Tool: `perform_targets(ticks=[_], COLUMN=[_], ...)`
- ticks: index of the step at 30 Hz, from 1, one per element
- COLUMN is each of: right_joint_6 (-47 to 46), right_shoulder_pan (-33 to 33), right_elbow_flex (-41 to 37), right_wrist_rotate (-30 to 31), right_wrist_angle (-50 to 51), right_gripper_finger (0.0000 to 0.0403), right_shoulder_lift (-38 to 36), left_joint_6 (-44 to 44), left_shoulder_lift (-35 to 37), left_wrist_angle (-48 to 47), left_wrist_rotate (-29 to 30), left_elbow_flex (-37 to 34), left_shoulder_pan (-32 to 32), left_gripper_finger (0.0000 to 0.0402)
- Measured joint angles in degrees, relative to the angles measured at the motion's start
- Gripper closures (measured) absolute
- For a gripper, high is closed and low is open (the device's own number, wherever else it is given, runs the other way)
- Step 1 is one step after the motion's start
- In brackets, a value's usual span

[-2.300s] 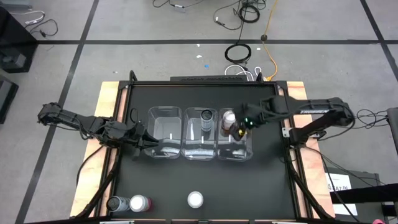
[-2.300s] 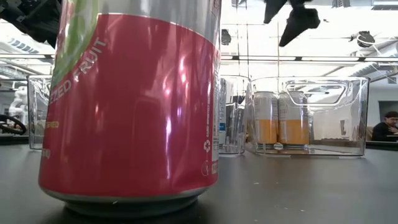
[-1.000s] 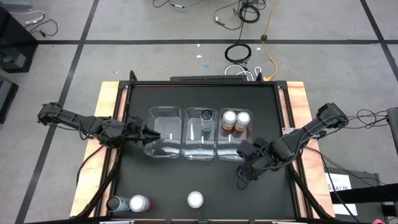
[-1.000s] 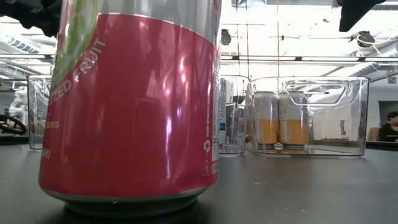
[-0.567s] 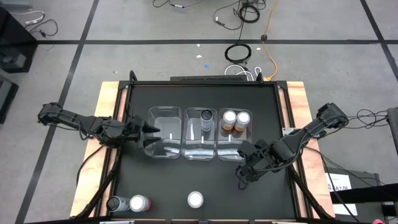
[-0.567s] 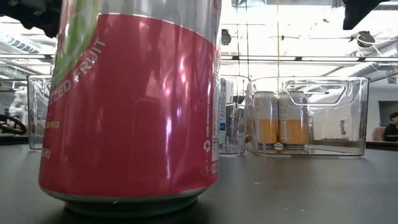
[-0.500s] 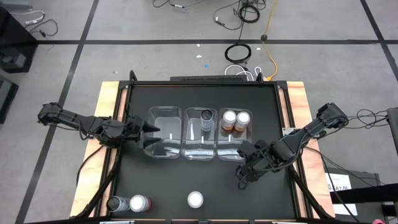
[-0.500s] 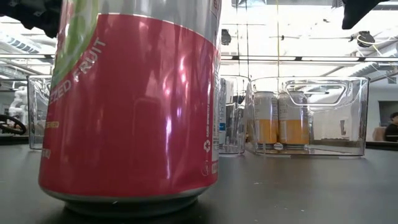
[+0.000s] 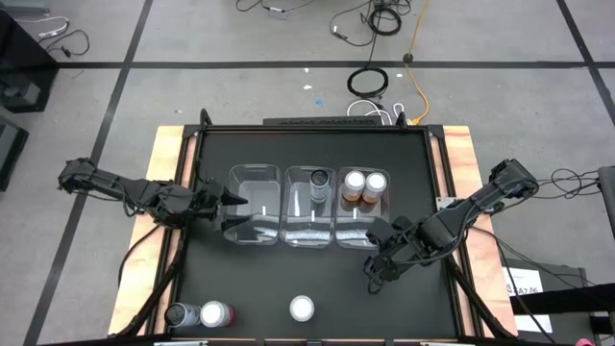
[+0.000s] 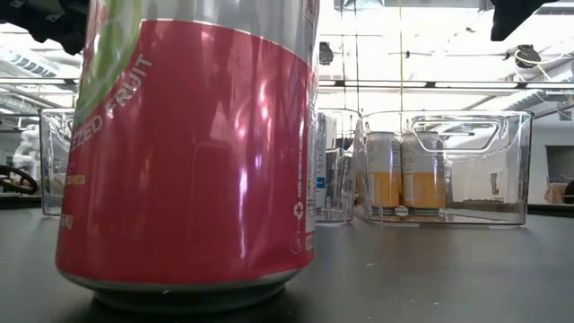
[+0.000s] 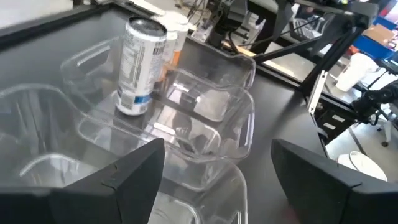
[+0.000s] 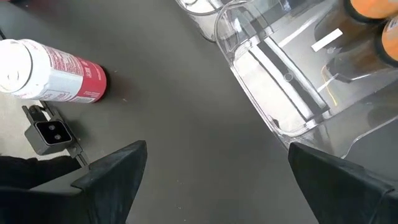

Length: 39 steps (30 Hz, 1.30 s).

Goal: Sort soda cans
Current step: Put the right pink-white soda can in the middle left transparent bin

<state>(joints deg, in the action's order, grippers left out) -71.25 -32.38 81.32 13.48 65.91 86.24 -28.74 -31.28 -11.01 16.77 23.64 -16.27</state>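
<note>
The left gripper (image 9: 229, 213) hung spread apart over the left bin (image 9: 255, 204), empty. The right gripper (image 9: 373, 276), also apart, hovered over the tabletop just in front of the right bin.

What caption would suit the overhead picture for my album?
Two orange cans share the right bin, one grey can stands in the middle bin, three cans wait near the table's front edge.

Three clear plastic bins (image 9: 256, 217) sat side by side in a row at the middle of the black table (image 9: 404, 308). Behind it, cables (image 9: 370, 82) lay coiled on the grey floor (image 9: 240, 106), which was crossed by dark tape lines.
</note>
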Motion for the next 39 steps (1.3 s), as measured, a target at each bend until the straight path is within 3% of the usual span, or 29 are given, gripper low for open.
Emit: perform_targets(ticks=[10,16,21,25,31,39], right_joint_6=[8.26,12.79,16.28,18.31,20.05,23.13], right_shoulder_pan=[0.0,0.0,0.0,0.0,-1.44,-3.99], right_elbow_flex=[0.0,0.0,0.0,0.0,0.0,0.0], right_wrist_rotate=[0.02,-0.05,-0.09,-0.08,0.0,0.13], right_wrist_angle=[0.08,0.11,0.54,1.3,3.43,4.39], right_gripper_finger=[0.0019,0.0019,0.0019,0.0019,0.0019,0.0019], right_shoulder_lift=[0.0,-0.02,-0.02,-0.02,-0.04,-0.04], left_joint_6=[-8.68,-9.73,-5.42,-2.4,-2.33,-2.5], left_shoulder_lift=[-9.59,-20.15,-31.85,-41.34,-53.69,-67.83], left_wrist_angle=[0.41,3.05,1.59,-5.0,-22.27,-30.63], left_wrist_rotate=[-0.87,-0.66,0.07,0.45,0.66,0.88], left_elbow_flex=[7.82,15.24,24.97,35.33,51.62,66.98], left_shoulder_pan=[-0.04,-0.37,-2.12,-3.85,-7.8,-12.98], left_gripper_finger=[0.0097,0.0097,0.0097,0.0097,0.0097,0.0097])
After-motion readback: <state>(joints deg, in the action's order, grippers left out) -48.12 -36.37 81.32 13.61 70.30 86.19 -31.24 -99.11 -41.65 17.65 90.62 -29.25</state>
